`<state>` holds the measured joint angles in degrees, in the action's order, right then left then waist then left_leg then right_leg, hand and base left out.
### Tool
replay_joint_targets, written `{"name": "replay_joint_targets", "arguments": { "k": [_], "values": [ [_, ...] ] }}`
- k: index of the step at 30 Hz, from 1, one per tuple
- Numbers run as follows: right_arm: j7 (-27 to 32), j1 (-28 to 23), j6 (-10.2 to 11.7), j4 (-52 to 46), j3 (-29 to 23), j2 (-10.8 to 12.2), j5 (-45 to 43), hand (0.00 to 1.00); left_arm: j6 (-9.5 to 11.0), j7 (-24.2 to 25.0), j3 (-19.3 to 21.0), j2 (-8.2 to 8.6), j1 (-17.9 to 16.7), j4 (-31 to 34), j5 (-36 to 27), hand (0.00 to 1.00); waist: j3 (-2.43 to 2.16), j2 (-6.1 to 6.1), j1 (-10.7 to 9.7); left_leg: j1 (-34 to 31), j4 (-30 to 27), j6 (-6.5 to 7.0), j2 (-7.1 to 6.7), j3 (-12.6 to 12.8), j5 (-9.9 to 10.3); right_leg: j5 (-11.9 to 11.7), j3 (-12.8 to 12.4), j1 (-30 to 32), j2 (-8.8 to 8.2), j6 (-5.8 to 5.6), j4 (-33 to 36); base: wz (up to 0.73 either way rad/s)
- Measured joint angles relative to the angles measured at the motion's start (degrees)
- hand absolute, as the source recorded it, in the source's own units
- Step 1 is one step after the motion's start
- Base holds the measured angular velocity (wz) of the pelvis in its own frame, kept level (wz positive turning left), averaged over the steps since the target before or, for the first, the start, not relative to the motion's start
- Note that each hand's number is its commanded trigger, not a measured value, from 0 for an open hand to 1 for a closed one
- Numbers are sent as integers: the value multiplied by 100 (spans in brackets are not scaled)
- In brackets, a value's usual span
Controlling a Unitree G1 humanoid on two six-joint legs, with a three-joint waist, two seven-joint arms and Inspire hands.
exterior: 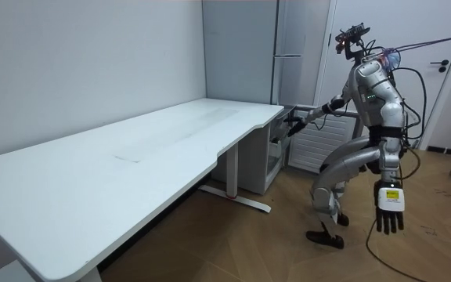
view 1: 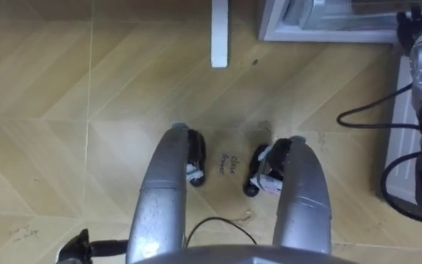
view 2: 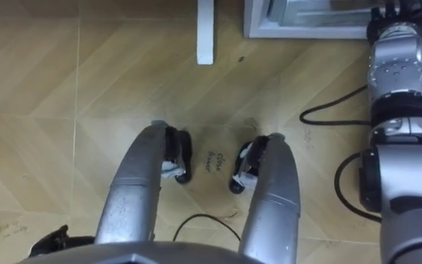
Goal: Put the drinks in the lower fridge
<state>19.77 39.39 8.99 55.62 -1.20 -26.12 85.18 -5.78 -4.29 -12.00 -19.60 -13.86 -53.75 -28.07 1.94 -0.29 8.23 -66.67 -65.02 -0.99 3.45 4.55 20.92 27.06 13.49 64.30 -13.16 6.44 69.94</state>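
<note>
The right hand (view 2: 396, 22) reaches to the edge of the lower fridge (view 1: 321, 22); its fingers are open. The left hand (exterior: 390, 205) hangs well clear of that fridge, fingers straight, holding nothing. Whereabouts of the drinks cannot be told; they are judged rigid, perhaps slick, best gripped mid-body.

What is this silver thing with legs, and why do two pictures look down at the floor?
It is a walking robot. Two pictures come from cameras in its head, looking down past its legs at the floor. The third comes from a camera in the room. There the robot bends beside a white table, its right robot hand stretched toward the bottom of the fridge. Its left robot hand hangs open, holding nothing. The right one is open too, holding nothing.
</note>
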Motion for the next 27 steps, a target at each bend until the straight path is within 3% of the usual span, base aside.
{"name": "replay_joint_targets", "arguments": {
  "k": [4,11,16,21,27],
  "values": [
    [61,0,48,7,0,-136,-7,0,1,-10,3,-37,-60,7,-3,0,3,7,229,34,98,-36,-128,-91,-93,28,102,-75,-123,46,-1,20],
    [289,3,222,-35,54,-140,-22,0,-15,-9,-13,-120,-412,93,9,0,7,2,314,52,190,-176,-214,-288,-197,114,289,-165,-185,165,3,14],
    [592,16,302,-241,222,-146,-24,0,127,-10,3,-177,-586,263,26,0,9,-13,354,39,243,-215,-205,-349,-219,157,402,-173,-229,256,2,3],
    [882,98,366,-259,236,-139,-32,0,232,-11,3,-200,-835,315,23,0,9,-14,383,46,260,-289,-207,-409,-264,165,503,-232,-262,280,0,7],
    [1034,97,408,-246,238,-166,-27,0,240,-19,2,-202,-867,314,27,0,21,-29,486,47,250,-300,-215,-478,-272,194,596,-303,-285,298,-3,6]
  ]
}}
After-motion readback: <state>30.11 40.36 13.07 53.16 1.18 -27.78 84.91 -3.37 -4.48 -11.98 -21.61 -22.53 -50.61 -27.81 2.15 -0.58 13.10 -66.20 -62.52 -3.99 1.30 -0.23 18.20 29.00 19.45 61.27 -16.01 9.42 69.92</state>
